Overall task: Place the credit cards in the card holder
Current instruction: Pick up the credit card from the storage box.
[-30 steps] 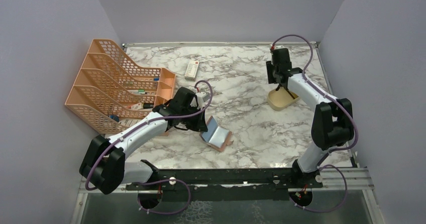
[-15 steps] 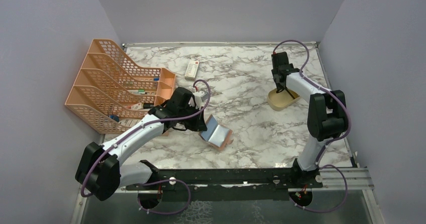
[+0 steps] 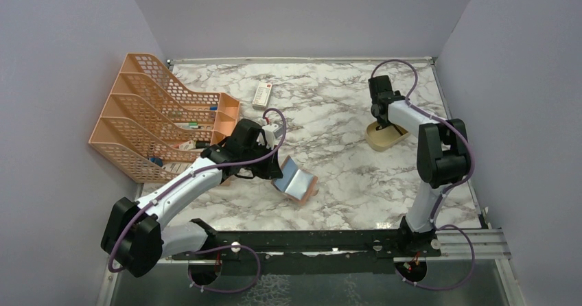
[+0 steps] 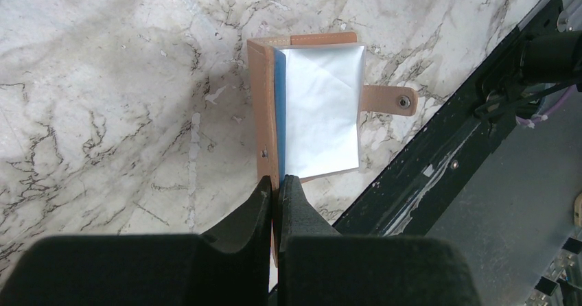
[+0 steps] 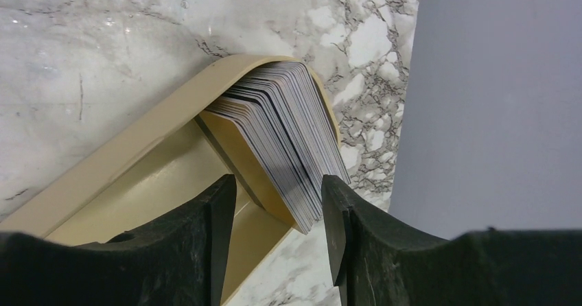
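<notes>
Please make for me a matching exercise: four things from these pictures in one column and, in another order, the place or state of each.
Things:
1. card holder
2. stack of cards
3. left end effector
4. remote

Place or state:
A. leaning inside the tan tray
B. flat on the far part of the table
C. shut, pinching something brown
D. partly open, one flap lifted

Pairs: 1-D, 2-A, 3-C, 4-B
</notes>
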